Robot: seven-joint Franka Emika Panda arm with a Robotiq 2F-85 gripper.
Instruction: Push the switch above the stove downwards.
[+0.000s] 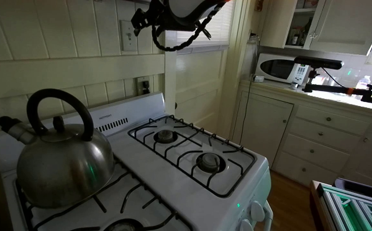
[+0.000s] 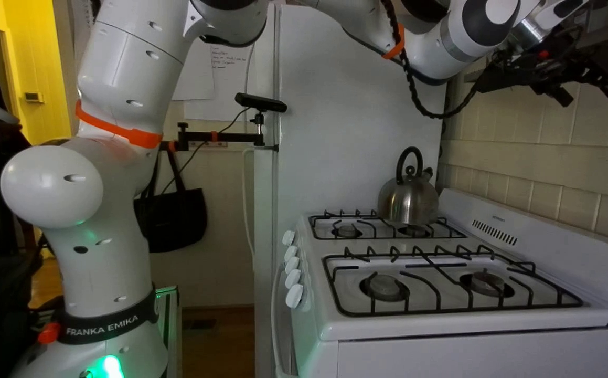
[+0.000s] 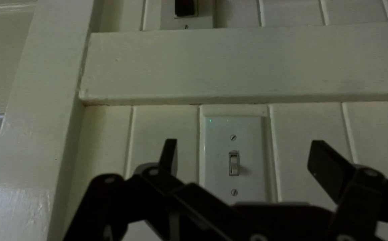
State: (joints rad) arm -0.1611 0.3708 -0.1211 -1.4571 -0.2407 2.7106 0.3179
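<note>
The switch, a cream-white plate with a small toggle, is on the wall above the stove. The wrist view stands upside down; there the toggle seems tipped toward the picture's bottom edge. The switch also shows in an exterior view, partly behind the gripper. My gripper is open and empty. Its two black fingers flank the plate in the wrist view, apart from the toggle; the distance to the wall is hard to tell. The stove and gripper show in both exterior views.
A steel kettle stands on the stove's grates. A raised wooden rail crosses the wall below the switch, with an outlet and black plug beneath. A vertical post and window blind lie beside it. A refrigerator stands behind the stove.
</note>
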